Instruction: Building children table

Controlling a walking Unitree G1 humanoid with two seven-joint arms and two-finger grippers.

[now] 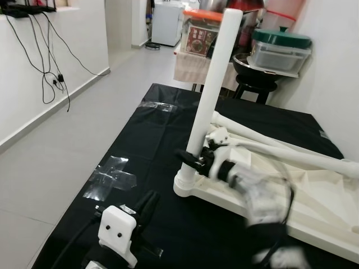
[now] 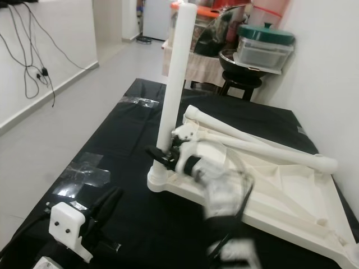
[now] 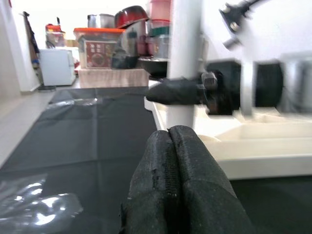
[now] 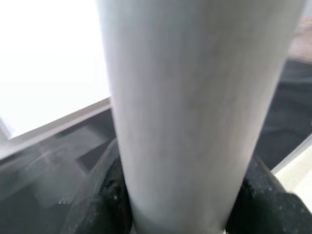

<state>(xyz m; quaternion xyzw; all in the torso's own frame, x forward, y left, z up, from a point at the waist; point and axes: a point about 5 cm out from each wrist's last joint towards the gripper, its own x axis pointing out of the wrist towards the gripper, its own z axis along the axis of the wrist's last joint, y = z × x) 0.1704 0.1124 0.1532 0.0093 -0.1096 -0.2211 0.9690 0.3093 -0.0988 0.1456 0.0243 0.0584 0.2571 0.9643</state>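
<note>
A white plastic tabletop (image 1: 314, 196) lies upside down on a black sheet. One white table leg (image 1: 214, 89) stands upright in its near-left corner socket (image 1: 185, 185). My right gripper (image 1: 193, 158) is shut on that leg low down, its black fingers (image 4: 109, 195) pressed on both sides of the tube (image 4: 195, 107). Two more white legs (image 2: 252, 143) lie flat across the tabletop. My left gripper (image 1: 150, 203) is raised above the sheet in front of the corner, fingers (image 3: 170, 180) pressed together and holding nothing.
The black sheet (image 1: 157, 134) covers a table on a grey tiled floor (image 1: 67, 145). Behind it stand a black stool with a wok (image 1: 255, 70), stacked containers (image 1: 279, 47) and a white wall to the right. Cables (image 1: 47, 73) hang on the left wall.
</note>
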